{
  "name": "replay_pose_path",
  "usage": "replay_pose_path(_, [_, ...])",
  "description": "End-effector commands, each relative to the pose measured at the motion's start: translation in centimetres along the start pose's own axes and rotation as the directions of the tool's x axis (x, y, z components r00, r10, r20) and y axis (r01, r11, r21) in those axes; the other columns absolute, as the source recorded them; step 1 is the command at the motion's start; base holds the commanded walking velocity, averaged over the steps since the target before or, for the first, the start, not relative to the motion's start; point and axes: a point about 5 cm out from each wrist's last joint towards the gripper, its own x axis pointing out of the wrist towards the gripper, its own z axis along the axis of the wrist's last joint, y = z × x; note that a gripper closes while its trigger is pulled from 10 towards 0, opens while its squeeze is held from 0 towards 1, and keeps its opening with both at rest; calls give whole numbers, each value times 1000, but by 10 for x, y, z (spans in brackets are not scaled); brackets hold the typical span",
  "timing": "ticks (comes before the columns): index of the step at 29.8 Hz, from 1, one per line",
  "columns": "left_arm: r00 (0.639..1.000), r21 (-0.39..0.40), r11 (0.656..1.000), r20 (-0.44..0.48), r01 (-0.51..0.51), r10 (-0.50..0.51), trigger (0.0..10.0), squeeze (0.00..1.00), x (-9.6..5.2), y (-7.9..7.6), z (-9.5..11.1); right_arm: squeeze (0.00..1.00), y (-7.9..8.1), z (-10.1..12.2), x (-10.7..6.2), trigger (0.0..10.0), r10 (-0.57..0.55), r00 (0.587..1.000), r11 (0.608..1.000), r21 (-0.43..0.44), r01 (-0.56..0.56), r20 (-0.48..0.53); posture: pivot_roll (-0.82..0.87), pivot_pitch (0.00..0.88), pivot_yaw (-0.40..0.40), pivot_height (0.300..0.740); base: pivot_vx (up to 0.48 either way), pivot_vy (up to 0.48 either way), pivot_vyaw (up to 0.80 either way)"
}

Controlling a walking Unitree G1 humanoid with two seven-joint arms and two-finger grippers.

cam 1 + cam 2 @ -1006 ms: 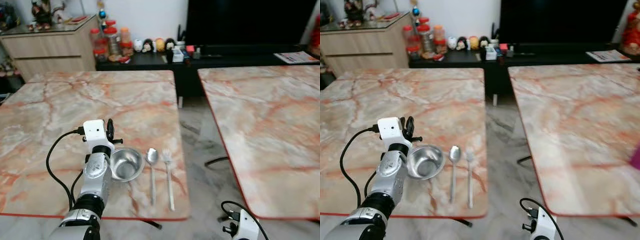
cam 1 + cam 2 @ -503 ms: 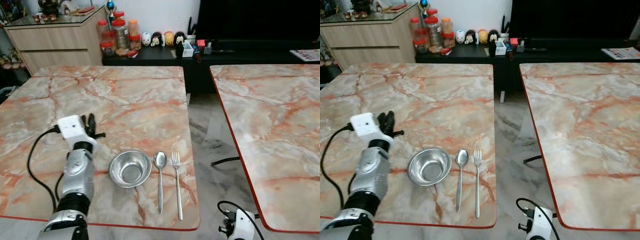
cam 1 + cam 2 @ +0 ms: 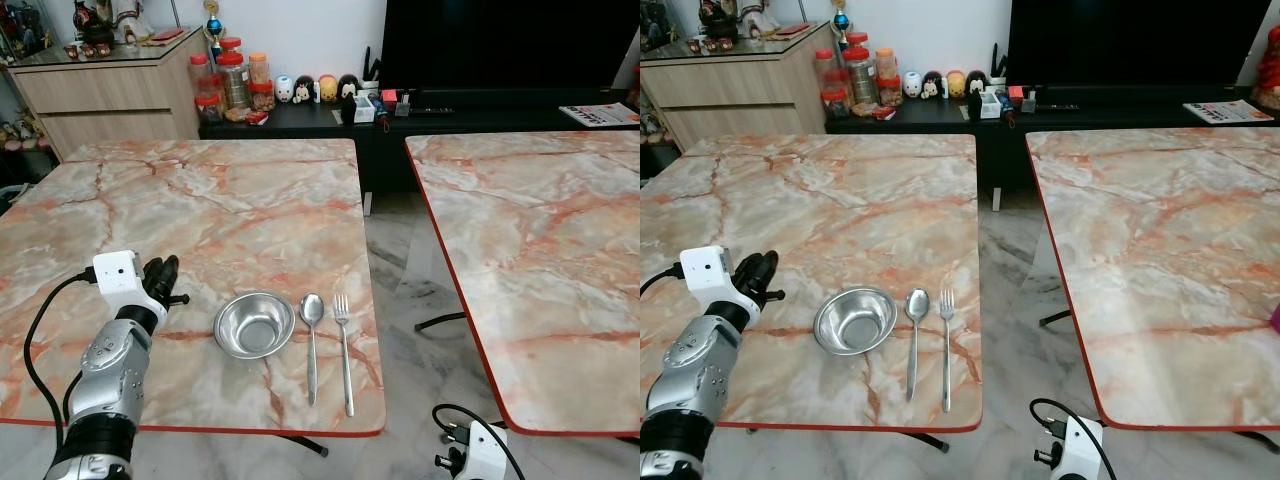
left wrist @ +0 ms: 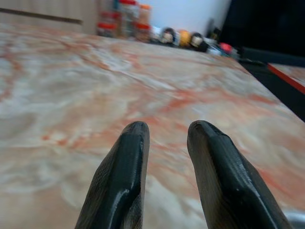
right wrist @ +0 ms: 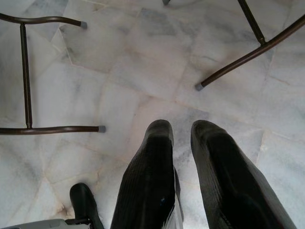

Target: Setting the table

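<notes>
Your right claw (image 5: 183,138) hangs idle over the floor, fingers slightly apart and empty. Your left claw (image 3: 160,278), parted a little and holding nothing, hovers over the tabletop (image 3: 230,200) beside the steel bowl (image 3: 254,324), spoon (image 3: 311,342) and fork (image 3: 343,350) laid side by side. This place looks set, so your next move probably calls for fetching another piece.

Left arm (image 3: 108,390): cut off by the lower edge at 7 o'clock. Right wrist unit (image 3: 478,452): clipped at 5 o'clock, arm hidden. Right-hand table (image 3: 530,260): truncated by the edge at 3 o'clock. Jars (image 3: 232,80) and figurines (image 3: 310,88) at 12 o'clock: too small to read. Left wrist view: far shelf blurred; a steel rim (image 4: 294,220) is barely visible at the corner.
</notes>
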Motion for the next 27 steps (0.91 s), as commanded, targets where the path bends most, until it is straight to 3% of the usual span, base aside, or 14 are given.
replay_pose_path(1, [999, -4, 999, -13, 34, -34, 10000, 1000, -1, 0, 3, 0, 4, 0, 0, 10000, 11, 1000, 1000, 1, -11, -6, -11, 0, 39, 740, 0, 0, 0])
replay_pose_path(4, [994, -44, 994, -42, 100, -102, 10000, 1000, -4, -3, 4, 0, 4, 0, 0, 10000, 15, 1000, 1000, 1, -15, -7, -10, 0, 38, 740, 0, 0, 0])
replay_pose_path(9, [975, -42, 980, -102, 194, -197, 10000, 1000, -8, -8, 0, 0, 4, 0, 1, 10000, 15, 1000, 1000, 3, -15, -8, -14, 0, 37, 740, 0, 0, 0])
replay_pose_path(20, [956, -46, 967, -144, 251, -255, 10000, 1000, -10, -15, 5, 0, 5, -1, 0, 10000, 15, 1000, 1000, 11, -14, -11, -9, 0, 39, 740, 0, 0, 0])
replay_pose_path(21, [952, -29, 964, -151, 266, -267, 10000, 0, -10, -16, 5, 0, 5, -1, 0, 10000, 15, 1000, 1000, 11, -15, -13, -8, 0, 40, 740, 0, 0, 0])
replay_pose_path(27, [949, -21, 964, -175, 264, -263, 10000, 0, -9, -20, 1, 0, 6, -1, 0, 10000, 17, 1000, 1000, 14, -17, -13, -11, 0, 43, 740, 0, 0, 0])
